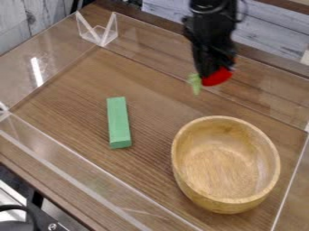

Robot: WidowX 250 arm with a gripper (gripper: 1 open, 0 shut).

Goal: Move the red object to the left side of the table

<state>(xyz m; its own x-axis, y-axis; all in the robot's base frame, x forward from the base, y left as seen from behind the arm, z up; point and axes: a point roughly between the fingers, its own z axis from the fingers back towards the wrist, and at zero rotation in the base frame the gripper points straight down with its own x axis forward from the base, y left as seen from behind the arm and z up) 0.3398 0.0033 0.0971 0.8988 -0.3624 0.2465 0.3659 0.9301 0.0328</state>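
The red object (214, 78) hangs clear of the table (145, 77), pinched in my closed jaws, its green cap poking out left. I hold it aloft so it clears the wooden bowl (226, 162) at near right. The green block (118, 122) lies left, so I judge room beyond it.

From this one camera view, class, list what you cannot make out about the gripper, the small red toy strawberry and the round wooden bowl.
- Black gripper: fingertips blurred and masked by the small red toy strawberry.
- Strawberry: its upper part is covered by the gripper, its green cap smeared.
- Arm: cut off by the top edge.
- Round wooden bowl: the near wall hides part of its floor.
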